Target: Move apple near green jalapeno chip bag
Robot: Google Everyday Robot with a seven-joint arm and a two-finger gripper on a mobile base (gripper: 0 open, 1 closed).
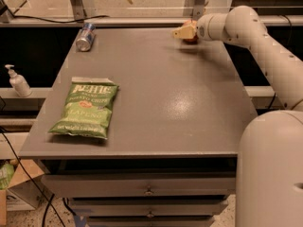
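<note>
Grey tabletop, far right edge: my hand is against the small round red-orange apple; whether it grips, I cannot tell. Firm, smooth, apt to roll, so I'd clamp its widest middle. The flat bright-green crinkly chip bag lies well apart, front left.

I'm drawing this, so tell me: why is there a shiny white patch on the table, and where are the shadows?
Camera view: light glares off the smooth grey table right of centre; a dark shadow lies under the gripper and apple at the far right corner; a thin one edges the green jalapeno chip bag front left.
</note>
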